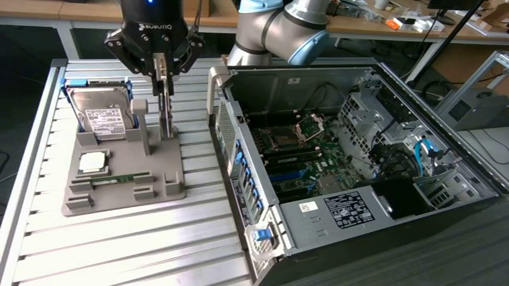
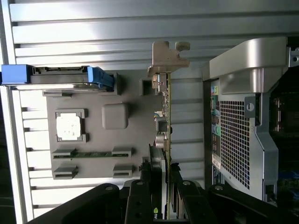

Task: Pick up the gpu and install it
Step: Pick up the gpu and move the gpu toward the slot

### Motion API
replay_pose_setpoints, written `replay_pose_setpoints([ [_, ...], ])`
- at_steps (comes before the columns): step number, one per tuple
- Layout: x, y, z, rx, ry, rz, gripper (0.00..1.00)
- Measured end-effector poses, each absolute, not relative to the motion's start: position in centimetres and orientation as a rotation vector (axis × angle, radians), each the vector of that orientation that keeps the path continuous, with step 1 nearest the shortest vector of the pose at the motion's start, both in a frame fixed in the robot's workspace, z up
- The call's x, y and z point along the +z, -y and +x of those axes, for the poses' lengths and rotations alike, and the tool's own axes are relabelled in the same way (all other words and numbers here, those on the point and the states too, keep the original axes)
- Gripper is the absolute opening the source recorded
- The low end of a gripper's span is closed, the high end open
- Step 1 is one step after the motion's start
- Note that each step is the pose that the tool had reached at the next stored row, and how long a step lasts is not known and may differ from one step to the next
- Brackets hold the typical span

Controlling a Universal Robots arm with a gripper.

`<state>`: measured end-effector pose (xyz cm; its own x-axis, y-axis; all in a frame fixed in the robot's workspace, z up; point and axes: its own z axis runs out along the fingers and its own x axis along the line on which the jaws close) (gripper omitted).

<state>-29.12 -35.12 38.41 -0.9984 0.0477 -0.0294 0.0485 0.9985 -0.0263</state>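
Exterior view: slatted aluminium table (image 1: 143, 238), with the open PC case (image 1: 225, 128) lying on its side along the table edge at the exterior view's right, motherboard facing up. The arm (image 1: 278, 27) comes in over the far edge, behind the case. A grey holder tray (image 1: 115, 199) sits near the table edge at the exterior view's left, just beside the case but not touching it. The hard drive (image 1: 102, 116), in blue rails, is propped at the tray's far end. The gpu (image 1: 165, 116) stands on edge along the tray side nearest the case. Can't tell whether its lower edge is seated in the slot or just clear of it. The gripper (image 1: 163, 80) is straight above the gpu, pointing down, with its fingers (image 2: 156, 170) clamped on the card, one on each face. Wrist view looks along the card's edge, with the silver bracket (image 2: 166, 58) at the end away from the gripper. The CPU (image 1: 93, 161) lies flat mid-tray. The green memory stick (image 1: 119, 178) lies in its slot toward the tray's near end.
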Motion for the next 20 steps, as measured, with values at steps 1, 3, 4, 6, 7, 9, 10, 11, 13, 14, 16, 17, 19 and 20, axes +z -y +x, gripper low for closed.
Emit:
replay_pose_setpoints([
  [1,38.5,35.1,-29.1,-0.042,-3.112,0.075,0.27],
  [3,38.8,35.1,-29.1,-0.042,-3.112,0.075,0.27],
  [4,39.0,35.1,-29.1,-0.042,-3.112,0.075,0.27],
  [6,39.3,35.1,-29.1,-0.042,-3.112,0.075,0.27],
  [7,39.3,35.1,-29.1,-0.042,-3.111,0.075,0.27],
  [9,39.5,35.1,-29.1,-0.042,-3.112,0.075,0.27],
  [10,39.5,35.1,-29.1,-0.042,-3.112,0.075,0.27],
  [11,39.6,35.2,-29.1,-0.042,-3.112,0.075,0.27],
  [13,39.6,35.3,-29.1,-0.042,-3.112,0.075,0.27],
  [14,39.6,35.4,-29.1,-0.042,-3.112,0.075,0.27],
  [16,39.6,35.6,-29.1,-0.042,-3.112,0.075,0.27],
  [17,39.6,35.7,-29.1,-0.042,-3.112,0.075,0.27],
  [19,39.7,35.9,-29.1,-0.042,-3.111,0.075,0.27],
  [20,39.7,36.1,-29.1,-0.042,-3.112,0.075,0.27],
])
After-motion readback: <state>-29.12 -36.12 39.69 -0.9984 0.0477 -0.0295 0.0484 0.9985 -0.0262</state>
